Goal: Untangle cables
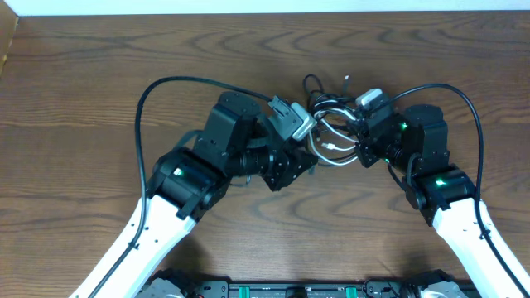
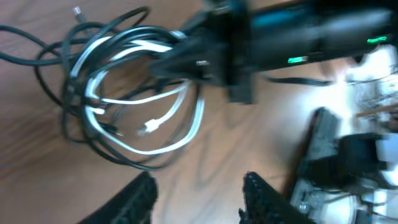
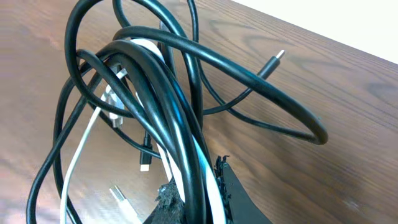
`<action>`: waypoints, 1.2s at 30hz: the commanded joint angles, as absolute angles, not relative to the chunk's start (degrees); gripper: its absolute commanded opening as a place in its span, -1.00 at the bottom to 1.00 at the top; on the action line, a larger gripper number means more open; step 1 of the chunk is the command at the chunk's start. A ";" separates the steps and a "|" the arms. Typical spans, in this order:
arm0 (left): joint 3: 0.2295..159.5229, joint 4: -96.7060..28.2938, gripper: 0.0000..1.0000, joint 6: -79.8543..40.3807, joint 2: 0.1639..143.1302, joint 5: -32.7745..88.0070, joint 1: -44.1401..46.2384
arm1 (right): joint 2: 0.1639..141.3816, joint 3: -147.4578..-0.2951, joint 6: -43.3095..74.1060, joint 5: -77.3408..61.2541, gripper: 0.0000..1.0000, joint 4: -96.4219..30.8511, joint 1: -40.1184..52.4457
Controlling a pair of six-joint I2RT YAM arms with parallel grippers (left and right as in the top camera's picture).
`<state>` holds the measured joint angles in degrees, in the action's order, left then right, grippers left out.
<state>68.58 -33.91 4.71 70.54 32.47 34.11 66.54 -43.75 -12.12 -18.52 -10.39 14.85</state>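
Several tangled cables point(image 1: 330, 149) in right jaws, left arm point(image 1: 219, 136) alongside.

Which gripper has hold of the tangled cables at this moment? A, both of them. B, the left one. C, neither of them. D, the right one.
D: in the right wrist view the right gripper is shut on the cables, which run between its fingers. In the left wrist view the left gripper stands open and empty, apart from the tangle.
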 commanded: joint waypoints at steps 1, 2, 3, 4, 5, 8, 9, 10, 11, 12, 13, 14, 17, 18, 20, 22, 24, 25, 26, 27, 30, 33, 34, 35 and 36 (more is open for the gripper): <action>69.65 -33.41 0.15 5.32 73.71 27.11 33.76 | 66.39 -44.45 -12.34 -26.02 -0.98 -9.58 15.00; 69.65 -33.10 0.20 5.32 74.98 27.09 33.76 | 66.39 -44.45 -12.36 -26.26 -0.98 -9.63 15.00; 69.65 -32.77 0.23 5.32 75.90 26.85 33.76 | 66.39 -44.45 -12.60 -26.65 -0.98 -9.74 15.00; 69.65 -32.40 0.25 5.34 76.79 26.11 33.76 | 66.39 -44.45 -12.86 -27.27 -0.98 -9.85 15.00; 69.65 -32.01 0.25 5.32 77.58 24.91 33.76 | 66.39 -44.45 -13.41 -28.18 -0.98 -9.91 15.00; 69.65 -30.83 0.25 5.32 79.64 20.53 33.76 | 66.39 -44.45 -14.94 -30.96 -0.98 -10.07 15.00; 69.65 -30.50 0.25 5.32 80.03 19.77 33.76 | 66.39 -44.45 -15.22 -31.55 -0.98 -10.09 15.00; 69.65 -30.11 0.25 5.34 80.31 19.57 33.76 | 66.39 -44.45 -15.38 -31.83 -0.98 -10.09 15.00; 69.65 -29.71 0.25 5.32 80.49 19.57 33.76 | 66.39 -44.45 -15.51 -31.92 -0.98 -10.09 15.00; 69.65 -29.28 0.25 5.34 80.55 19.55 33.76 | 66.39 -44.45 -15.51 -31.92 -0.98 -10.09 15.00; 69.65 -28.95 0.25 5.34 80.58 19.27 33.76 | 66.39 -44.45 -15.51 -31.92 -0.98 -10.09 15.00; 69.65 -28.58 0.25 5.34 80.58 18.50 33.76 | 66.39 -44.45 -15.51 -31.97 -0.98 -10.09 15.00; 69.65 -27.53 0.25 5.32 80.58 14.48 33.76 | 66.39 -44.45 -15.51 -32.12 -0.98 -10.44 15.00; 69.65 -27.27 0.25 5.34 80.58 14.26 33.76 | 66.39 -44.45 -15.53 -32.12 -0.98 -10.57 15.00; 69.65 -26.39 0.25 5.30 80.60 14.31 33.76 | 66.39 -44.45 -15.55 -32.12 -0.98 -10.94 15.00; 69.65 -25.41 0.25 5.26 80.60 14.41 33.78 | 66.39 -44.45 -15.53 -32.12 -0.98 -11.03 15.00; 69.65 -24.60 0.25 4.60 80.60 14.52 33.82 | 66.39 -44.45 -15.55 -32.10 -0.98 -11.00 15.00; 69.65 -24.36 0.25 4.21 80.60 14.55 33.82 | 66.39 -44.45 -15.53 -32.10 -0.98 -11.03 15.00; 69.65 -24.32 0.25 4.21 80.60 14.52 33.82 | 66.39 -44.45 -15.53 -32.10 -0.98 -11.03 15.00; 69.65 -24.34 0.24 4.21 80.60 14.52 33.82 | 66.39 -44.45 -15.53 -32.08 -0.98 -11.11 15.00; 69.65 -24.32 0.24 4.21 80.60 14.59 33.82 | 66.39 -44.45 -15.53 -32.08 -0.98 -11.18 15.00; 69.65 -24.29 0.04 4.23 80.60 16.97 33.82 | 66.39 -44.45 -15.53 -32.08 -0.98 -11.16 15.00; 69.65 -24.32 -0.06 4.23 80.60 17.61 33.82 | 66.39 -44.45 -15.53 -32.08 -0.98 -11.16 15.00; 69.65 -24.32 -0.19 4.23 80.60 18.31 33.82 | 66.39 -44.45 -15.53 -32.08 -0.98 -11.16 15.00; 69.65 -24.32 -0.30 4.23 80.60 18.79 33.82 | 66.39 -44.45 -15.53 -32.08 -0.98 -11.16 15.00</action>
